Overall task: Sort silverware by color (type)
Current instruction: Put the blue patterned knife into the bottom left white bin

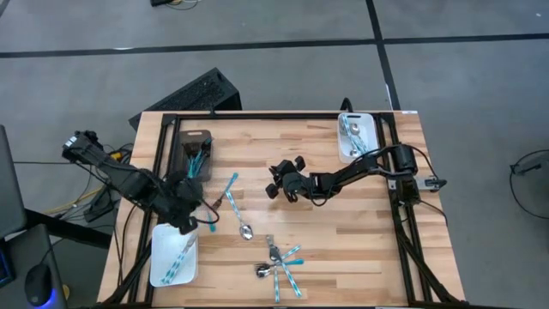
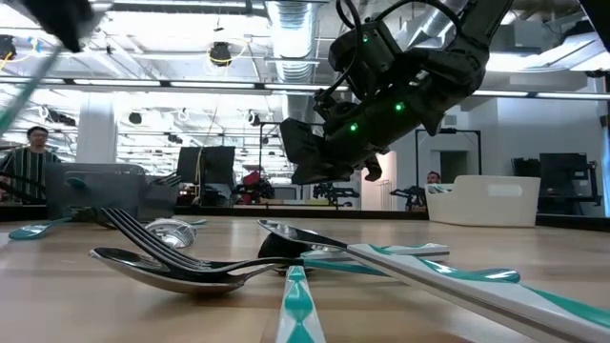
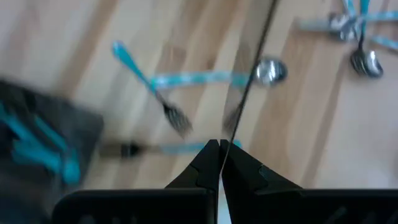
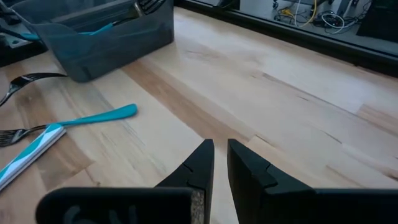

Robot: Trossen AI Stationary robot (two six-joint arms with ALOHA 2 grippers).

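On a light wooden table [image 1: 343, 223] seen from overhead, the silverware is partly sorted into three containers, with a fair share loose on the boards. A dark grey tray [image 1: 190, 142] near the far left edge holds several teal-handled pieces. A white tray at the near left corner [image 1: 159, 257] holds two or three teal-handled pieces, and another white tray at the far right corner [image 1: 367, 127] holds a few shiny ones (their exact types are too small to tell).

Left to sort, as far as can be seen: a cluster of forks and spoons [image 1: 279, 262] lying crossed over one another near the front middle of the table, a teal-handled fork [image 1: 230, 190] and a spoon [image 1: 240, 219] just left of centre, and another teal-handled piece [image 1: 210, 221] by the left arm. By this count the job looks roughly half done.

The left gripper [image 3: 219, 149] sits above the table between the grey tray and the near white tray. Its fingers are pressed together, pinching a thin rod-like item [image 3: 252, 68] that is likely a utensil seen edge-on; I cannot tell which kind.

The right gripper [image 4: 219, 154] hovers over bare wood near the table's centre, well apart from the loose cluster. Its fingers stand slightly apart with nothing between them, so it appears to be empty and free to go for one of the loose pieces.
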